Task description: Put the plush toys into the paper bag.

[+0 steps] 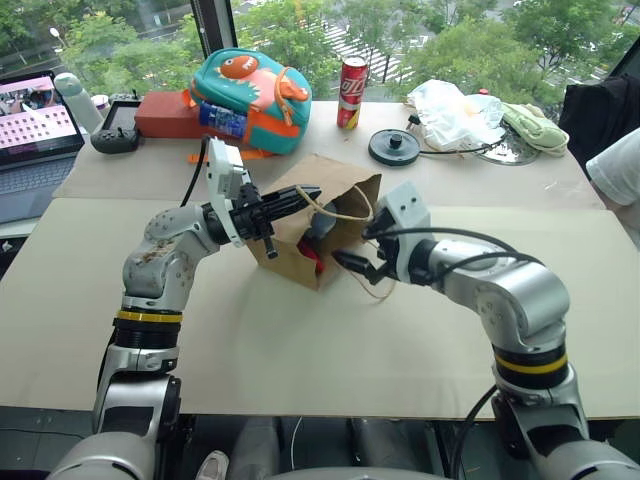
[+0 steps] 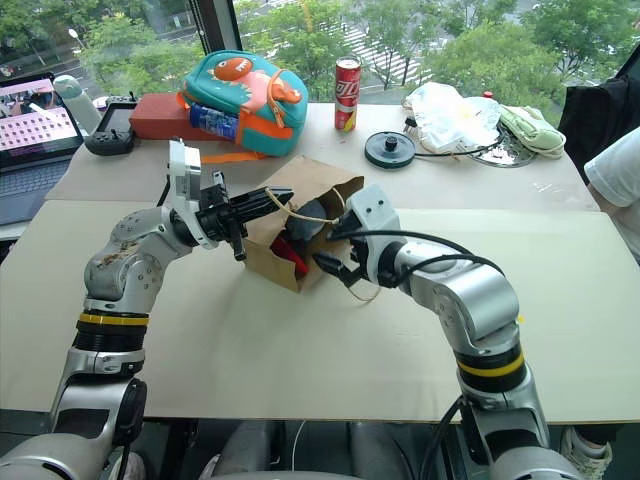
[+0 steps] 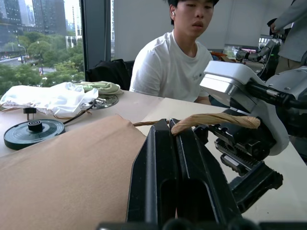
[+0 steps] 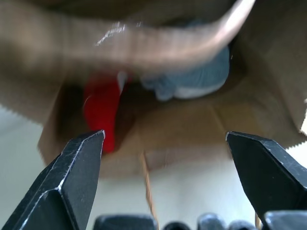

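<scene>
The brown paper bag (image 1: 296,232) is tipped on the table with its mouth facing my right gripper. My left gripper (image 1: 312,192) is shut on the bag's twine handle (image 3: 216,120) and holds the mouth up. Just outside the mouth, my right gripper (image 4: 164,135) is open with nothing between its fingers. Both plush toys lie inside the bag: the red chili (image 4: 101,112) on one side and the grey-blue ball (image 4: 192,79) deeper in. A bit of the red toy (image 1: 312,258) also shows in the left eye view.
At the back of the table are a teal and orange dinosaur backpack (image 1: 250,100), a red can (image 1: 351,92), a black disc (image 1: 394,146) and a white plastic bag (image 1: 450,112). A laptop (image 1: 35,130) sits far left. A person in a white shirt (image 3: 177,62) sits at the right.
</scene>
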